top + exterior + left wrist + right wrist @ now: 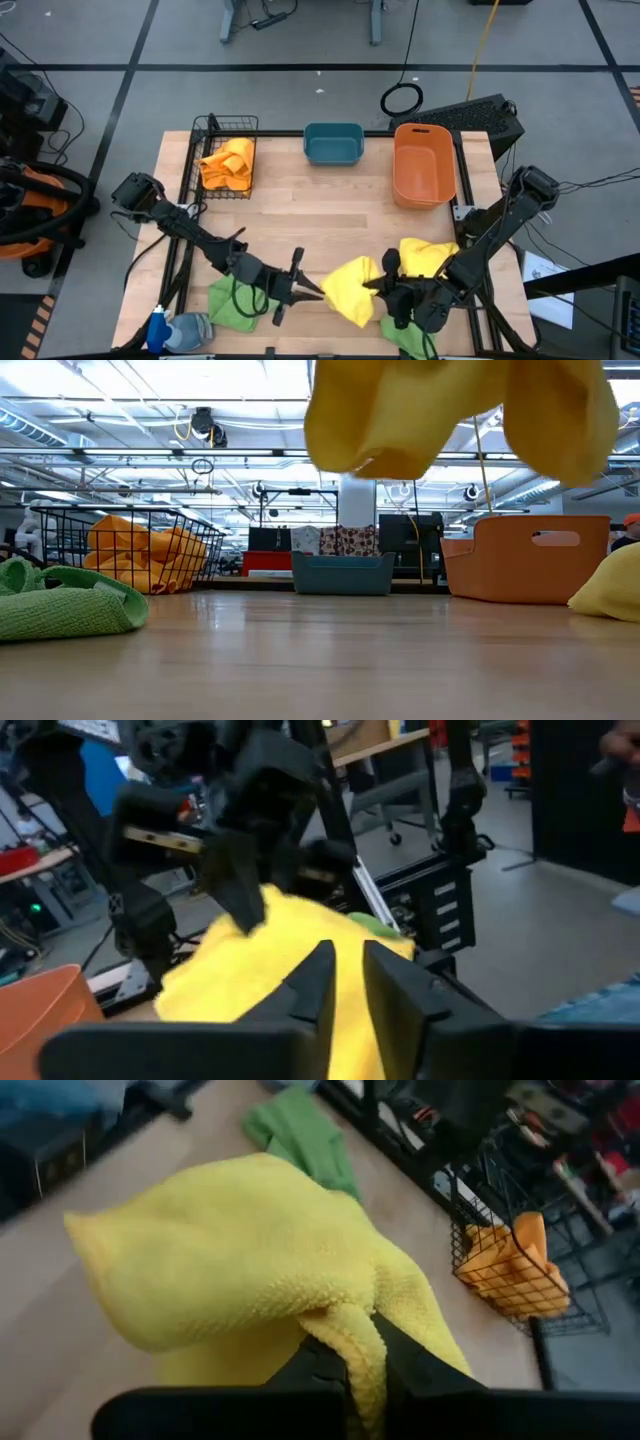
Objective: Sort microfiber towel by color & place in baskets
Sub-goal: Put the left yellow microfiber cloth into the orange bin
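A: While the right gripper [360, 1365] hung over the table's near edge, what did it hold?
B: Item one, a yellow towel [355, 288], pinched between its closed fingers and lifted off the wood, draping in front of the low camera.

A: And the left gripper [312, 291]?
B: Just beside that towel, pointing at it; its fingers [320, 982] stood a narrow gap apart with nothing visibly between them, so released or gripping could not be told.

A: Other towels listed?
B: A second yellow towel [428, 255] lay under the right arm, a green towel [232, 305] under the left arm, another scrap of green [410, 335] at the near edge, and orange towels [228, 165] filled the black wire basket [203, 128].

A: Remaining baskets?
B: A teal tub [333, 143] at the far middle, an orange bin [424, 165] far right, neither showing a towel inside
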Available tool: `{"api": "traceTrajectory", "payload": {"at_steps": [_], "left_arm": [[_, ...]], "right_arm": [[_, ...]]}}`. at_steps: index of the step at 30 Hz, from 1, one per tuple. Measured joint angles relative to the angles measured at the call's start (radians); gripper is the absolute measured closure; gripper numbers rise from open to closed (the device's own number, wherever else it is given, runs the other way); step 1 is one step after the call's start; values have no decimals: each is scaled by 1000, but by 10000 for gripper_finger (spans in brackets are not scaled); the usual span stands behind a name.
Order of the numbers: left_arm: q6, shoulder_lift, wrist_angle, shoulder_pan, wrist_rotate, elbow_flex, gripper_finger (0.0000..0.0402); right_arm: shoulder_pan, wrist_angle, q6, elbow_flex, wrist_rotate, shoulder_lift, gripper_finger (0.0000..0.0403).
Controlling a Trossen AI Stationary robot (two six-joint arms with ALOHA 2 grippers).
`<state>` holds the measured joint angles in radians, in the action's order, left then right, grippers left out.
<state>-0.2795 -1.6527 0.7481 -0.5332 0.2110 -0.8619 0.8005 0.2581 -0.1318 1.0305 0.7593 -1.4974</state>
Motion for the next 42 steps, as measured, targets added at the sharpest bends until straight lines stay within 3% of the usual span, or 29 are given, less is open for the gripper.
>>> {"api": "traceTrajectory", "payload": {"at_steps": [4,10,17,24,36,42], "left_arm": [[10,0,-18,1,14,0,276],[38,-12,-72,6,57,0,151],[-2,-81,44,0,56,0,56],[-15,-146,136,-7,26,-1,21],[-16,-194,137,30,30,-27,20],[-14,-193,102,48,-6,-28,21]], "right_arm": [[-2,-4,-82,-2,-5,-35,401],[-15,-152,-265,-3,-13,-66,401],[-53,-330,-441,-3,-154,-83,402],[-82,-352,-465,-3,-186,-106,402],[-94,-385,-478,-2,-195,-110,403],[-108,-446,-511,-2,-269,-110,403]]}}
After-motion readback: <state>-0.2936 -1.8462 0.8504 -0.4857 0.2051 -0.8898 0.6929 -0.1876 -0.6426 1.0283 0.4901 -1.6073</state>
